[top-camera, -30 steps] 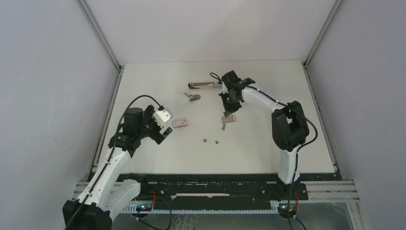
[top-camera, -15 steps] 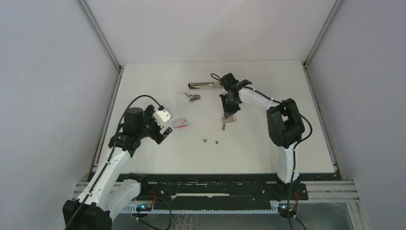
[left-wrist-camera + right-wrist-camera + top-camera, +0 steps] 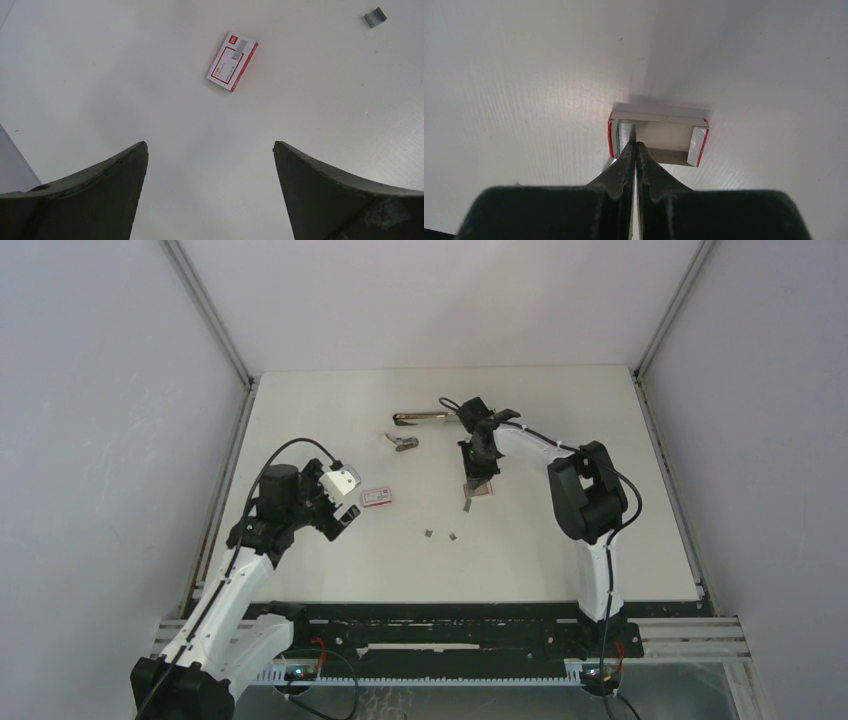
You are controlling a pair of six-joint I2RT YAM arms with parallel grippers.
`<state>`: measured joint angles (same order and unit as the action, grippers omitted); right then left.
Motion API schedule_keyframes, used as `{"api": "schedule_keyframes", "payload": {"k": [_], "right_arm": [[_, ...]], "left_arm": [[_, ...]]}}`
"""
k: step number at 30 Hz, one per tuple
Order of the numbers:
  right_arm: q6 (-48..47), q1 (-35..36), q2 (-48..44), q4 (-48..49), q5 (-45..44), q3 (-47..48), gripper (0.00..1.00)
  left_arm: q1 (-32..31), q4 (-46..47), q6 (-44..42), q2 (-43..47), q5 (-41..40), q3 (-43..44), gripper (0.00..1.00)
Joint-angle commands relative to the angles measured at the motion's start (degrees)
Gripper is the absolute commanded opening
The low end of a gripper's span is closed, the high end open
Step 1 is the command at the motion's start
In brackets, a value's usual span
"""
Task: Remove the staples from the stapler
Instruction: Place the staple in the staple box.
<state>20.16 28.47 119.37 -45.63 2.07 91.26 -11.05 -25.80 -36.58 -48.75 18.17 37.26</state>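
Right gripper (image 3: 634, 145), clenched, met the staples (image 3: 625, 133) lying in an open tray (image 3: 666, 137) mid-table, probably to seat them there. Left gripper (image 3: 210, 148) hung released left of the red-and-white box (image 3: 232, 61), near left.

Right gripper (image 3: 479, 477) is down at mid-table, tip at a small greyish box (image 3: 479, 490) with a grey strip (image 3: 467, 505) just beside it. Two tiny staples (image 3: 428, 533) lie nearer the arm bases. Farther back on the white table (image 3: 320, 410) sit a small stapler (image 3: 404, 442) and a long slim metallic tool (image 3: 418, 417) — while the left gripper (image 3: 347, 515) hangs just left of a red-and-white box (image 3: 378, 497).
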Motion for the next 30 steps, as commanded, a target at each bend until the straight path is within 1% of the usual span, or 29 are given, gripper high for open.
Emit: {"api": "schedule_keyframes", "payload": {"k": [1, 10, 30], "right_arm": [[1.22, -0.38, 0.06, 1.23, -0.51, 1.99, 0.00], [1.17, -0.53, 0.85, 1.26, -0.84, 2.03, 0.00], [0.92, -0.93, 1.64, 1.44, 1.61, 2.20, 0.00]], "left_arm": [[0.43, 1.64, -0.10, 0.31, 0.02, -0.69, 1.00], [0.41, 1.72, -0.11, 0.26, 0.02, -0.69, 1.00], [0.42, 1.81, -0.17, 0.08, 0.02, -0.78, 1.00]]}}
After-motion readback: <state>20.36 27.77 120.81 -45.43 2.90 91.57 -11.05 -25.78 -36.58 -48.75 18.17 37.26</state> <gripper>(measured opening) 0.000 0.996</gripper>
